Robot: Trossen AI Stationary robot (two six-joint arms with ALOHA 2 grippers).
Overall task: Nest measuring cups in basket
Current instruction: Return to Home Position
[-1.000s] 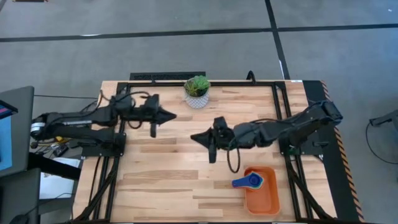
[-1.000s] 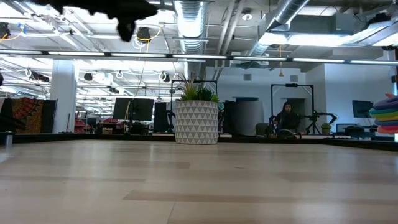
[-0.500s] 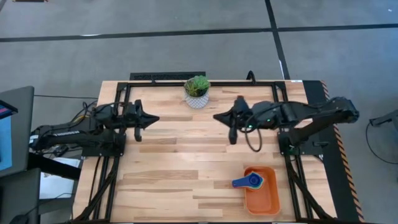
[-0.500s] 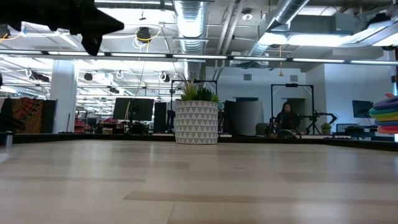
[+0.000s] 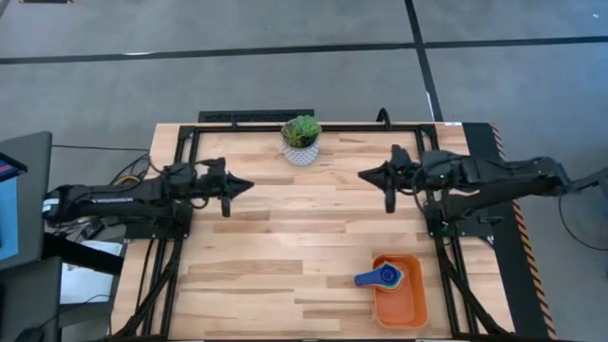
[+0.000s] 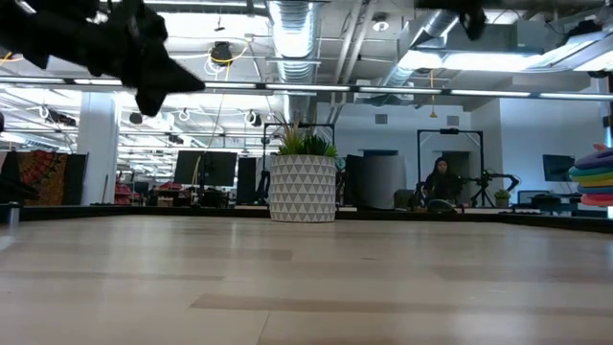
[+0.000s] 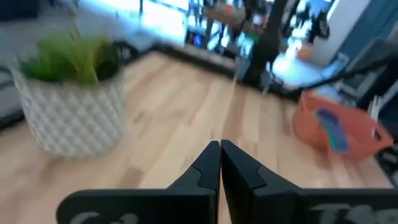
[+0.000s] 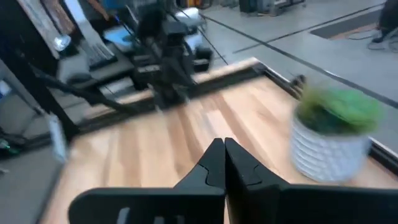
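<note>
Near right corner of table (image 5: 285, 247): orange basket (image 5: 407, 306), its long axis running near-to-far. The measuring cups (image 5: 386, 276) sit nested in one stack at the basket's far end, bowls up. The stack's long axis lies crosswise to the basket, with the handles pointing left toward the table's middle. The dark blue handle reaches out over the basket's left wall. In the low view the stack (image 6: 595, 176) shows at the right edge as coloured layers. The left wrist view picks up the basket (image 7: 357, 140) with the cups (image 7: 331, 126) inside.

Mid-table, raised clear of the wood:
- Left hand (image 5: 249, 186) is on the left side, tip pointing right. It is clenched on nothing, fingers (image 7: 209, 163) pressed together.
- Right hand (image 5: 362, 175) is on the right side, tip pointing left, the two tips facing each other well apart. It is also clenched and empty, fingers (image 8: 214, 158) meeting.
- The low view has the left hand (image 6: 158, 72) high up at the left.

The cups lie well apart from both hands. They are on the near side of the right hand and a little to its right, and far across the table from the left hand.

Far edge, centre: white patterned pot with a green plant (image 5: 301, 141), upright.

Beyond the table, in the room: a person (image 6: 442, 180) among equipment
</note>
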